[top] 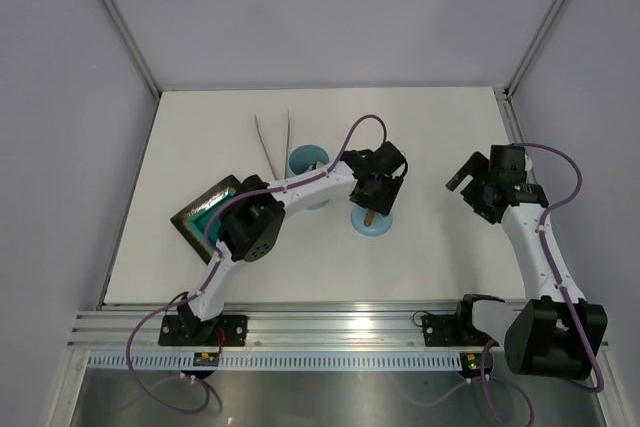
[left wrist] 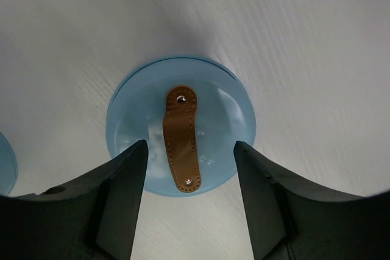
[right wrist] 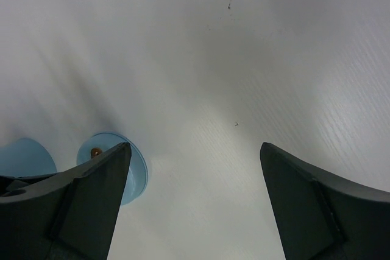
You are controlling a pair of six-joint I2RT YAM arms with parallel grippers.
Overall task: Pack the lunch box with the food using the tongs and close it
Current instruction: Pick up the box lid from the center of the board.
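Dark fingers [left wrist: 125, 187] of the left gripper [left wrist: 190, 147] fill the bottom of the left wrist view. They stand apart, one on each side of the brown handle [left wrist: 180, 141], with a gap at each side, so nothing is clamped yet. Under them the round blue lid [left wrist: 222, 114] lies flat on the white table [top: 430, 127], handle upward. In the top view the lunch box [top: 308, 159] stands upright just beyond the left arm, near the lid but apart from it, and its mouth is uncovered. Whether the food is inside I cannot tell, since the arm hides part of the box. No food shows in the visible teal corner of the dark tray [top: 200, 215], and the tongs [top: 273, 142] lie on the table just beside the box, in no gripper. I judge that the packing is probably done and the closing is in hand: the lid must be grasped, carried over the box and set on it. The right gripper [right wrist: 194, 147] hangs over bare table, fingers wide apart, holding nothing.
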